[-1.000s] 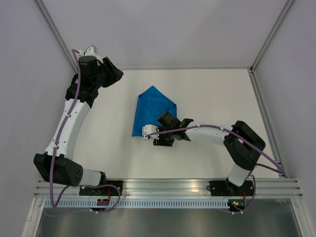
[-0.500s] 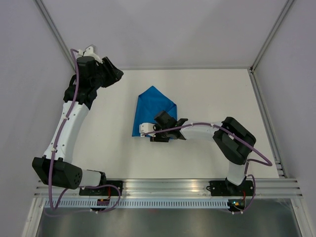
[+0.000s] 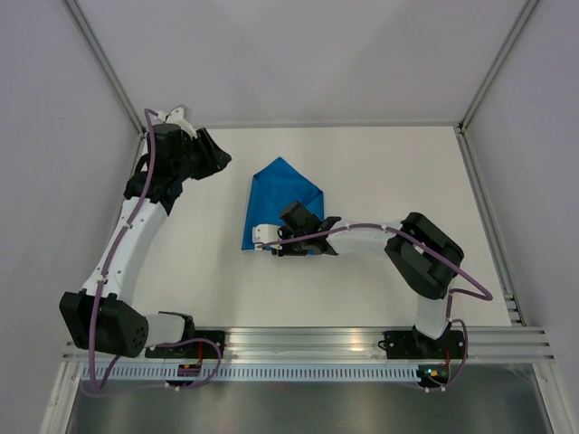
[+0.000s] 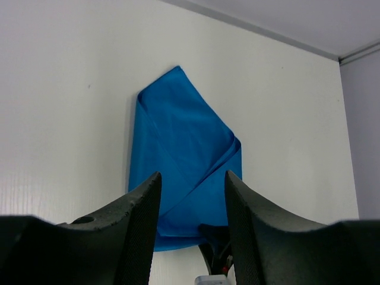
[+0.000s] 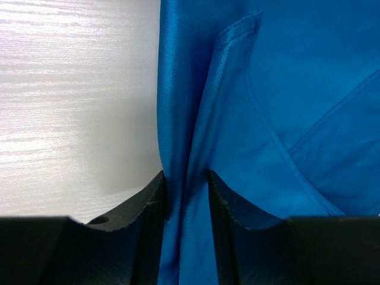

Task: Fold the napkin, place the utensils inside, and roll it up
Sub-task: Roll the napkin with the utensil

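Right wrist: jaws of the right gripper point(image 5: 185, 181) part open around the napkin's edge.

Plain white matte tabletop point(image 3: 389, 172), boxed in by pale lilac-grey wall panels point(image 3: 308, 54) at the back and on both sides. Slim aluminium posts point(image 3: 103, 59) running up the two far corners. Grooved aluminium rail point(image 3: 308, 336) along the near edge, slotted white strip point(image 3: 308, 372) just below it, then a brushed grey metal sheet point(image 3: 298, 407). Soft, even lighting, barely any shadows, bit of streaky sheen on the white surface up close.
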### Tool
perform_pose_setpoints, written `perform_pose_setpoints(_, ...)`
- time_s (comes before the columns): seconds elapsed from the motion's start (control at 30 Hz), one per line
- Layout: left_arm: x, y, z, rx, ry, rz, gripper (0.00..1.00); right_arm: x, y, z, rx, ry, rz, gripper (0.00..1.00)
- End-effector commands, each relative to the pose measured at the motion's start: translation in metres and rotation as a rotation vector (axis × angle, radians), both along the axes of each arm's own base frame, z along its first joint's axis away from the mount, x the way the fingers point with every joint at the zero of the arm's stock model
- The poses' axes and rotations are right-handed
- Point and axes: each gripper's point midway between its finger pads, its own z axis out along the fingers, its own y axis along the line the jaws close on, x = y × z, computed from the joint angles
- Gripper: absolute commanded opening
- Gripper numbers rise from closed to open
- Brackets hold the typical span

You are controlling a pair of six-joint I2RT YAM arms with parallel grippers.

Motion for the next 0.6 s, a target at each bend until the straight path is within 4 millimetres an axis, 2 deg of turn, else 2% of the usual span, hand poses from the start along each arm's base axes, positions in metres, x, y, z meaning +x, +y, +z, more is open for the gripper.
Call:
perform_pose_setpoints(0.0,-0.013,-0.008,0.002,0.018,-0.065,-0.082,0.51,-0.005,-0.009,-0.023,-0.066,0.047,0.018,0.39)
perform_pose_setpoints(0.13,-0.022,-0.006,-0.026,0.034,-0.036,-0.09,0.51,-0.004,-0.012,-0.026,-0.08,0.061,0.023,0.37)
perform_pose_setpoints(0.17,-0.022,-0.008,-0.027,0.03,-0.045,-0.098,0.51,-0.001,-0.012,-0.027,-0.079,0.06,0.019,0.37)
perform_pose_setpoints(0.23,-0.024,-0.009,-0.037,0.033,-0.029,-0.106,0.51,0.004,-0.016,-0.027,-0.08,0.069,0.005,0.43)
perform_pose_setpoints(0.37,-0.026,-0.008,-0.042,0.036,-0.034,-0.109,0.52,0.016,-0.018,-0.023,-0.068,0.079,-0.012,0.48)
perform_pose_setpoints(0.57,-0.027,-0.012,-0.051,0.024,-0.021,-0.125,0.52,0.016,-0.019,-0.017,-0.055,0.101,0.003,0.51)
